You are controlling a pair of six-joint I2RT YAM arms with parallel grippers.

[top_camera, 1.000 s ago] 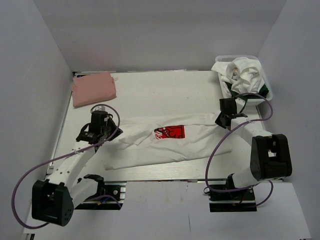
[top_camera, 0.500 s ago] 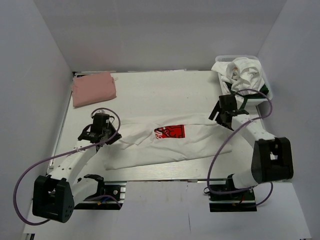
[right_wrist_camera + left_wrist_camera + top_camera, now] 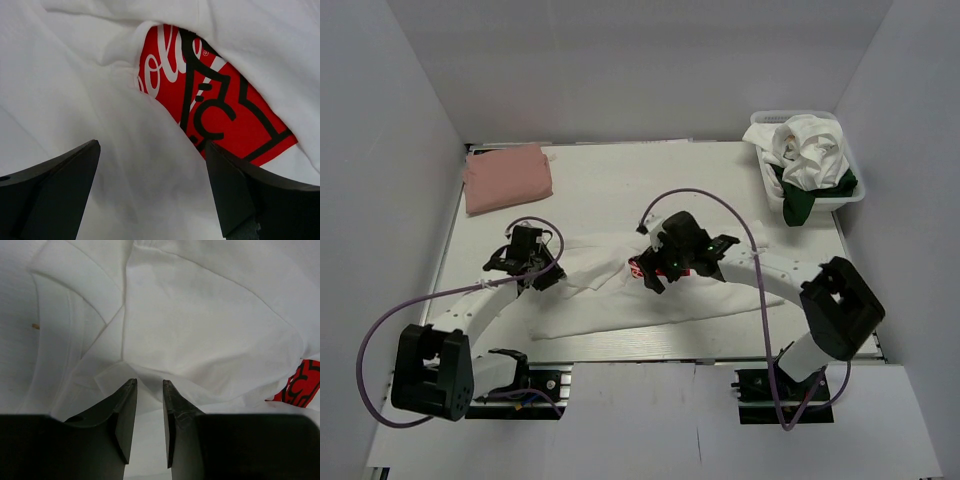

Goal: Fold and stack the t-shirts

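The large white t-shirt [image 3: 605, 300] with the red Coca-Cola print [image 3: 215, 100] lies folded lengthwise across the middle of the table. My left gripper [image 3: 540, 272] sits low at the shirt's left end. Its jaws stand a narrow gap apart in the left wrist view [image 3: 148, 383], with crumpled white cloth under and just ahead of the tips. My right gripper [image 3: 655, 272] reaches over the shirt's middle by the print. In the right wrist view [image 3: 152, 145] it is wide open, with nothing between its fingers. A folded salmon-pink t-shirt [image 3: 507, 177] lies at the back left.
A white mesh basket [image 3: 832, 203] stands at the back right, with crumpled white tees [image 3: 805, 150] and a dark green one [image 3: 798, 205] in it. The right arm's cable [image 3: 720, 205] arcs above the shirt. Walls close in the table on three sides.
My right gripper let go of the shirt's right end, opened wide and swung left to the red print. My left gripper drew slightly nearer and parted its jaws.
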